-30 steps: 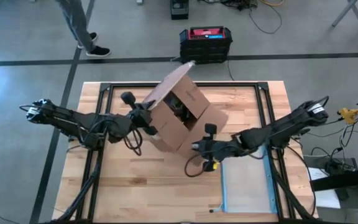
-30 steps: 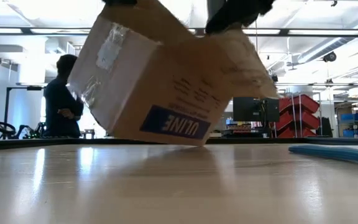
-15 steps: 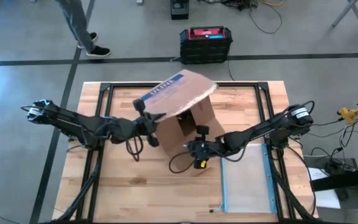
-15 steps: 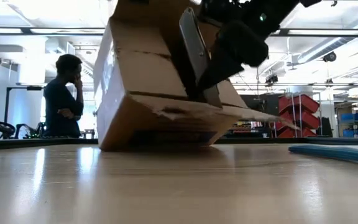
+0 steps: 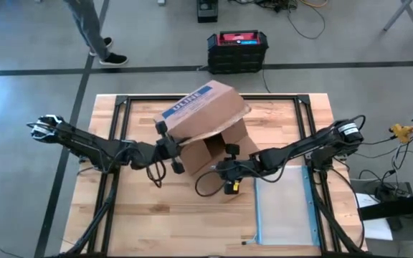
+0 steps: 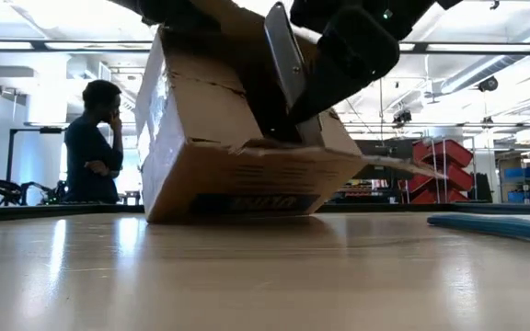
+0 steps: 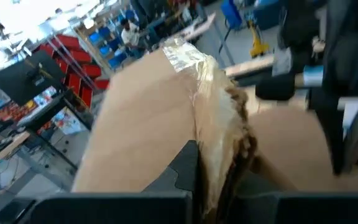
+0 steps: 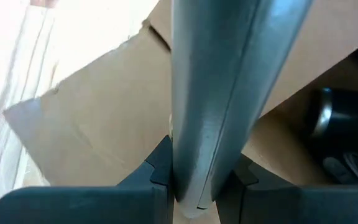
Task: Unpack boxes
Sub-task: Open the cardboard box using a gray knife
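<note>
Brown cardboard box [image 5: 208,122] upturned mid-table; flaps splayed; tilted.

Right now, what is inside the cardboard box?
The cardboard box is tipped over, its opening facing the low camera. The right wrist view shows a dark rounded object past a flap; what it is cannot be told. The walls cover everything else.

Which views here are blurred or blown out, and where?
Left wrist view: the cardboard box is motion-smeared, the room behind washed bright. Right wrist view: overexposed white along one edge, fingers close and soft. Low view: ceiling lights glare, tabletop shows sheen. High view: evenly lit.
</note>
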`<control>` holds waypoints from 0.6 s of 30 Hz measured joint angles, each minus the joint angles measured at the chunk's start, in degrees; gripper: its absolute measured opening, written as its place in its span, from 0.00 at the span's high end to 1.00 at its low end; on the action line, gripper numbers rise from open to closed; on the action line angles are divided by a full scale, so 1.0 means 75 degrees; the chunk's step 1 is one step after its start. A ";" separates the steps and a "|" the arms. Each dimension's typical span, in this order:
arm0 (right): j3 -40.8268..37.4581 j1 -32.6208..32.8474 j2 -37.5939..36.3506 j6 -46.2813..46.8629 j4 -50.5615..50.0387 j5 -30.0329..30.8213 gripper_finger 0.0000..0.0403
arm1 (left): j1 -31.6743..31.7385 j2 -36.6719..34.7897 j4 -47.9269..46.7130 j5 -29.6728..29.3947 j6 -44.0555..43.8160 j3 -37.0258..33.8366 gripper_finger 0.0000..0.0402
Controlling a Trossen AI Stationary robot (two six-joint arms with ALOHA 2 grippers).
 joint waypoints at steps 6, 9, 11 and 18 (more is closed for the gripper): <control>-0.0011 -0.0026 0.0220 0.0124 -0.0023 -0.0249 0.88 | -0.0016 -0.0058 0.0552 0.1594 -0.0187 0.0082 1.00; -0.0011 -0.0065 0.0312 0.0028 -0.0034 -0.0259 0.88 | -0.0021 0.0048 0.0554 0.2065 -0.0528 0.0031 1.00; -0.0011 -0.0109 0.0334 -0.0027 -0.0025 -0.0256 0.88 | -0.0018 0.0138 0.0536 0.2068 -0.0692 -0.0032 1.00; 0.0027 -0.0119 0.0096 0.0002 -0.0157 -0.0162 0.88 | 0.0004 0.0434 0.0538 0.1521 -0.0942 -0.0420 1.00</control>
